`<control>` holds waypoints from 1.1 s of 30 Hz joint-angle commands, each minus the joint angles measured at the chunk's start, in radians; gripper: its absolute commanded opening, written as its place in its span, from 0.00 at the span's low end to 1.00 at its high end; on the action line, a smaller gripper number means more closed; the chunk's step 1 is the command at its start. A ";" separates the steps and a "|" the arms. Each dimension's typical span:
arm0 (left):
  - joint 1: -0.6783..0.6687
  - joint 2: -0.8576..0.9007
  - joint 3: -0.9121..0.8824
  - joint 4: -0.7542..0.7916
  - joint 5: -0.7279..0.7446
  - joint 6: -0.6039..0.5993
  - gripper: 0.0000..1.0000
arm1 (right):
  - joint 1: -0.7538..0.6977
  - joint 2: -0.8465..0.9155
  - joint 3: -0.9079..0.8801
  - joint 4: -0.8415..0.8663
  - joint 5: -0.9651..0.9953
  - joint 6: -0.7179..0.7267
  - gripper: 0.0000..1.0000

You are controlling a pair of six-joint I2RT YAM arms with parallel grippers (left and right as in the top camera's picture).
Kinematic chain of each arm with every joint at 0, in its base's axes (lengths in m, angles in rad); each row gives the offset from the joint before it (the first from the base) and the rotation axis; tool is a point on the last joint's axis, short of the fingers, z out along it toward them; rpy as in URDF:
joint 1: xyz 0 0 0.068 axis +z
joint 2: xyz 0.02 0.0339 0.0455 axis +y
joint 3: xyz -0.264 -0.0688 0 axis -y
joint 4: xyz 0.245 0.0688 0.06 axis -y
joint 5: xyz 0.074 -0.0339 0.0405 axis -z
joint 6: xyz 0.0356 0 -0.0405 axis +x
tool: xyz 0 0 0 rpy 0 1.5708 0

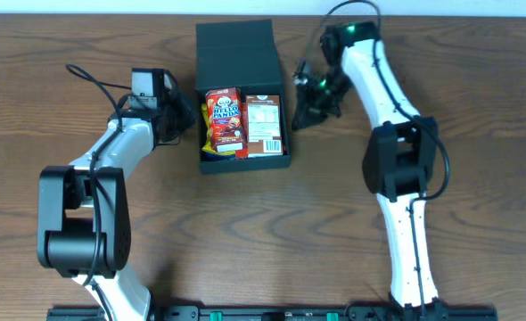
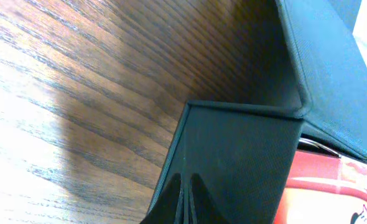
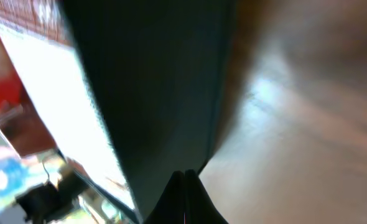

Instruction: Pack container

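Left wrist view: the left gripper (image 2: 185, 190) has its two fingers pressed flat together with nothing between them. The tips point at a dark outer wall of the container (image 2: 233, 155), near a corner.
Right wrist view: the right gripper (image 3: 186, 180) is closed the same way, finger against finger and empty. Its tips are beside the container's opposite outer wall, well above the counter (image 3: 308, 124).
Contact: whether either gripper actually touches the wall cannot be told; both are just beside it.
Container: a matte black square box standing on the counter between the two grippers, toward the far edge. Its hinged lid (image 1: 234, 45) is raised at the back, leaving the top open.
Contents, left half: a red Hello Panda packet (image 1: 224, 120) lying flat, and the left wrist view shows a strip of its red print over the wall.
Contents, right half: a brown packet (image 1: 264, 125) with a white nutrition panel facing up, side by side with the red one.
Arms: the left arm (image 1: 111, 156) reaches in from the left side, and the right arm (image 1: 379, 80) curves in from the right.
Counter: brown wood grain.
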 commanded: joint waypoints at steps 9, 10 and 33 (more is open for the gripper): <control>-0.029 -0.015 0.026 -0.001 -0.018 -0.010 0.06 | 0.027 -0.008 0.006 -0.051 0.027 -0.070 0.01; -0.029 -0.015 0.026 -0.002 -0.018 -0.010 0.06 | 0.027 -0.008 0.006 -0.051 0.016 -0.070 0.02; -0.101 -0.015 0.026 -0.010 0.020 -0.010 0.06 | 0.024 -0.008 -0.046 -0.051 -0.051 -0.124 0.02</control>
